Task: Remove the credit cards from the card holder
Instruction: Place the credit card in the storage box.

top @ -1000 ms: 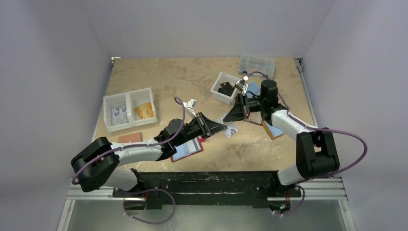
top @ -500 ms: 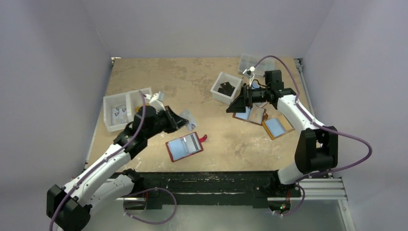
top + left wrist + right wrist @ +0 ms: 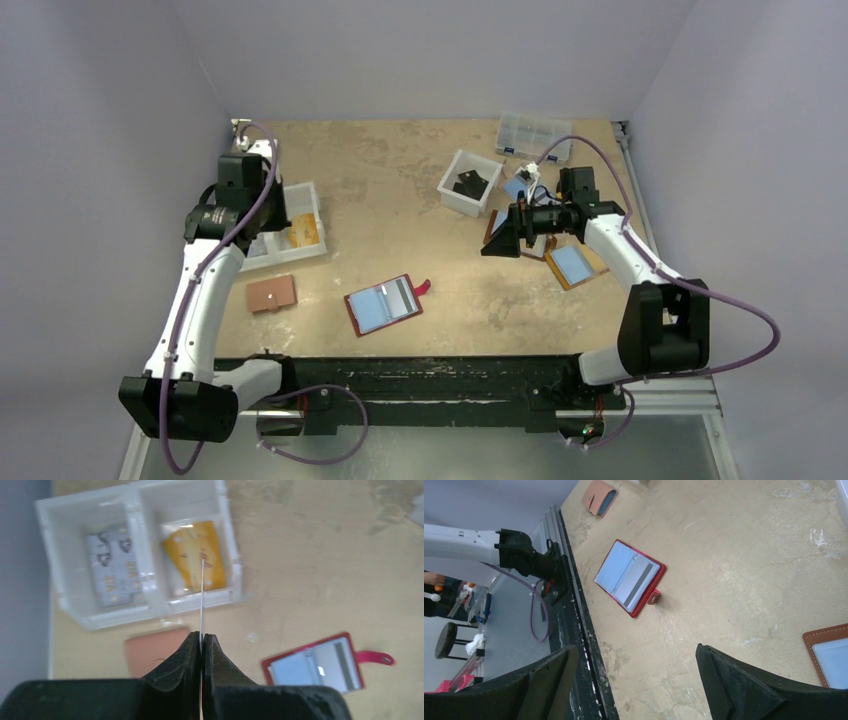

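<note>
Dark red card holder (image 3: 385,304) lies open and flat on the bench (image 3: 400,190). It is well apart from both hands. From the left hand (image 3: 201,639) it is to the right and nearer to the arm bases; from the right hand (image 3: 636,650) it is to the left and also nearer to the bases. Its clear sleeves show a light blue face on one page and a pale grey face with a darker stripe on the other. The small strap tab (image 3: 372,656) sticks out at the edge that is far from the left hand.

The left hand is closed tight on a thin pale card (image 3: 202,595). The card is seen only from its edge and stands out beyond the fingertips. Under this hand is a white two-part tray (image 3: 120,617). An orange card (image 3: 195,560) lies in the right part, directly below the held card, and a grey card (image 3: 112,570) lies in the left part. A small tan holder (image 3: 152,650) rests on the bench just beside the near wall of the tray.

The right hand has its fingers (image 3: 549,680) spread wide and holds nothing. It hangs above the bare bench, and a brown holder (image 3: 829,655) lies just to its right.
</note>
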